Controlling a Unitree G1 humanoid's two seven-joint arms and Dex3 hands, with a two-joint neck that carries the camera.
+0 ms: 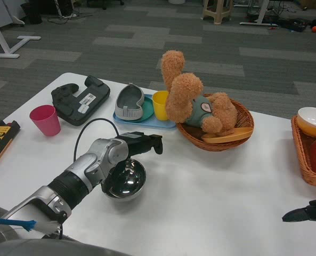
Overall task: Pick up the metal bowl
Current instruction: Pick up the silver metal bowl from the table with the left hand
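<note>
The metal bowl (124, 181) sits on the white counter (211, 192), mouth up, near the front-left. The left hand (139, 145) hovers above and behind it, not yet gripping it. Bare counter lies right of the bowl; the wicker basket (237, 133) and blue tray (147, 120) stand well behind. The right hand (307, 212), at the frame's edge, shows its fingers drawn together, holding nothing.
</note>
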